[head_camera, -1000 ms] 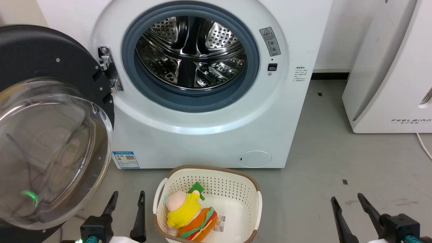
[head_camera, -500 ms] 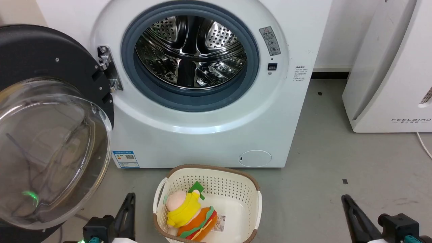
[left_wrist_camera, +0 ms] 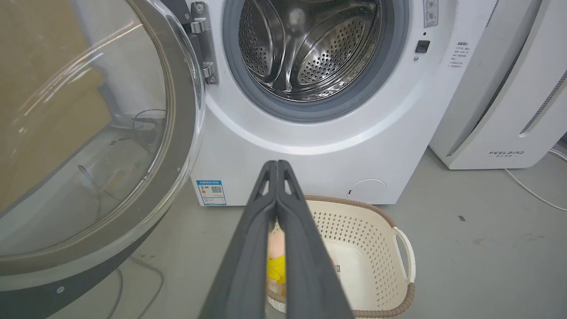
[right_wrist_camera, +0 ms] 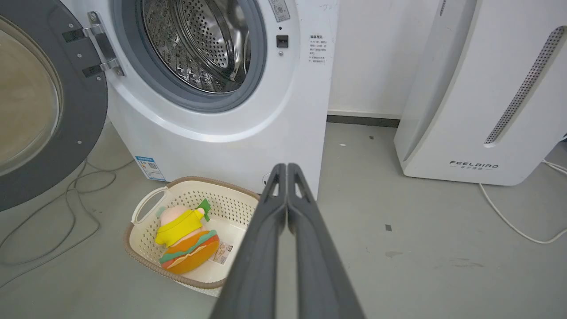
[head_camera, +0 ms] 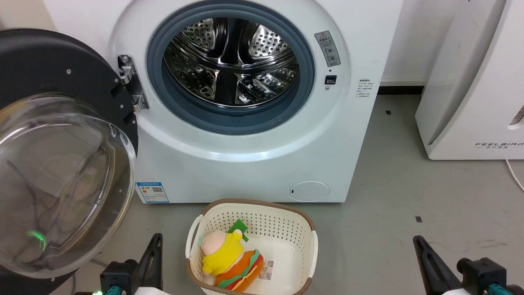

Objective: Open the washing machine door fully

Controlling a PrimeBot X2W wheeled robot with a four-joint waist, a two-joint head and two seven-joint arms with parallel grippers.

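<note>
While the door (head_camera: 49,65) hung wide open off the washer (head_camera: 245,164) | left tool (left_wrist_camera: 277,164) pressed together, empty | right tool (right_wrist_camera: 287,166) pressed together, empty

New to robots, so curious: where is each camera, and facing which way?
Head view: on the head, facing forward-down at the washing machine; washing machine door open; left gripper, right gripper shut below.
Left wrist view: on that wrist, along its fingers toward the washing machine.
Right wrist view: on that wrist, along its fingers toward the washing machine.
Shared: all show the drum and basket.
</note>
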